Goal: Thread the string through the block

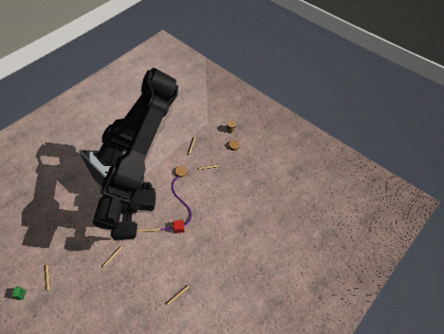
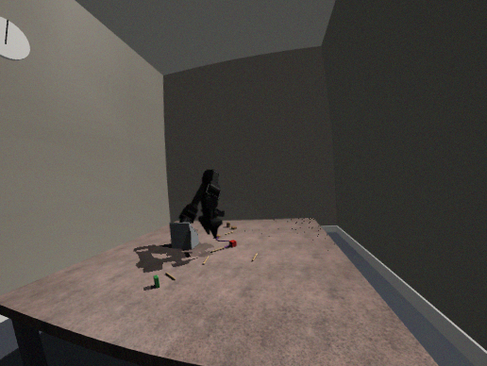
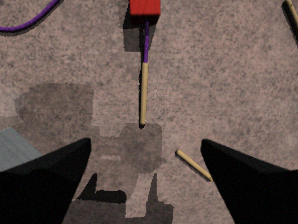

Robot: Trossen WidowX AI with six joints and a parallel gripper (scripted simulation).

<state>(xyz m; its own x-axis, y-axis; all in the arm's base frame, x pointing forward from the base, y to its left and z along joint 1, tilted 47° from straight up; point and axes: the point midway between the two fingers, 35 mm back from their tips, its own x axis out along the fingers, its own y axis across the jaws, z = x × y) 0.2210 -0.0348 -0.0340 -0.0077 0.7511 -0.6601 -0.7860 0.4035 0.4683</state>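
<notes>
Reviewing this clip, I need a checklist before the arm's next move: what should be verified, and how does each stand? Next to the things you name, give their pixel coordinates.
1. Gripper (image 1: 137, 230) (image 3: 147, 144) open: ok.
2. Stick on the string (image 1: 149, 230) (image 3: 144, 94) free of the fingers: ok.
3. String (image 1: 188, 207) (image 3: 146, 42) out at both sides of the red block (image 1: 179, 226) (image 2: 232, 243) (image 3: 145, 7): ok.
4. Red block on the table (image 1: 258, 258) (image 2: 283, 302): ok.
5. Stick clear of the red block: ok, only string between them.
6. Everything at rest: cannot tell.
</notes>
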